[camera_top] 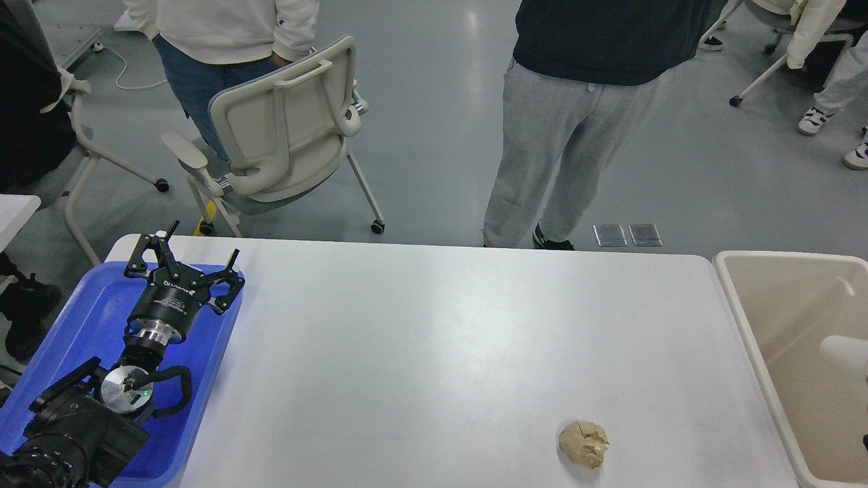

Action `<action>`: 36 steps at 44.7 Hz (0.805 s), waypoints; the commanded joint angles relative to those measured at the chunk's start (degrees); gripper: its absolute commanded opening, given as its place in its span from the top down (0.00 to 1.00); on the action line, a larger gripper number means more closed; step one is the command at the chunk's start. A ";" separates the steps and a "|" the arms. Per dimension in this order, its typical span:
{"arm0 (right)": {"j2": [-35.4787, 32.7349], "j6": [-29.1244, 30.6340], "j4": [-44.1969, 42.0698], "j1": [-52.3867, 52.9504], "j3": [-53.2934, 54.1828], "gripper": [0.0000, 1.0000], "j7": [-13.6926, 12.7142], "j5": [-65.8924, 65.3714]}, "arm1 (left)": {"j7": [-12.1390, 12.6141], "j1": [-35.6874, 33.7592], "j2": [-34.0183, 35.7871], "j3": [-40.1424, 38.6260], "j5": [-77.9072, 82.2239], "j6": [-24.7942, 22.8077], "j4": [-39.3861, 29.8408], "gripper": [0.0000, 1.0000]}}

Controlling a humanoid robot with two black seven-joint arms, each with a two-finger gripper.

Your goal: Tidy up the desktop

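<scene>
The white desktop (434, 339) fills the middle of the head view. A crumpled beige paper ball (583, 444) lies on it near the front right. My left gripper (196, 254) is open and empty, hovering over the blue tray (81, 318) at the desktop's left end. A white paper cup (844, 352) lies on its side inside the beige bin (739, 298) at the right end, partly cut off by the view's edge. My right gripper is out of view.
A white office chair (285, 129) stands behind the desktop's far left. Two people stand beyond the far edge: one in grey trousers (563, 149), one in jeans (203, 74). More chairs and feet are at the far right.
</scene>
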 commanded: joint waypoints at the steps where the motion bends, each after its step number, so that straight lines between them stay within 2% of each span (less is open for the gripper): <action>1: 1.01 -2.22 -1.09 -0.64 0.73 0.72 -0.06 0.51 | 0.00 -0.01 0.00 0.00 0.00 0.00 0.00 0.00; 4: 1.01 -2.92 -1.09 -0.56 0.73 0.11 -0.06 0.51 | 0.09 -0.01 0.00 0.00 0.00 0.00 0.00 0.00; 5: 1.09 -3.18 -1.09 -0.56 0.73 0.05 -0.06 0.51 | 0.09 -0.01 0.00 0.00 0.00 0.00 0.00 0.00; 9: 1.01 -3.89 -1.09 -0.47 0.73 0.01 -0.06 0.51 | 0.00 -0.01 0.09 0.00 0.00 0.00 0.00 0.00; 25: 0.22 -3.45 -0.92 0.06 2.57 0.01 0.81 0.95 | 0.00 -0.01 0.00 0.00 -0.09 0.00 0.00 0.00; 27: 0.04 -3.10 -0.57 0.15 5.02 0.02 2.04 0.95 | 0.00 -0.01 0.00 0.00 -0.09 0.00 0.00 0.00; 30: -0.40 -2.22 1.53 0.58 11.78 0.02 5.37 0.95 | 0.00 -0.01 0.09 0.00 -0.09 0.00 0.00 0.00; 34: -4.52 2.25 10.74 0.07 23.64 0.02 13.01 -0.19 | 0.00 -0.01 0.00 0.00 -0.09 0.00 0.00 0.00; 36: -7.42 5.41 17.76 -0.81 29.44 0.01 14.52 -0.54 | 0.00 -0.01 0.09 0.00 -0.09 0.00 0.00 0.00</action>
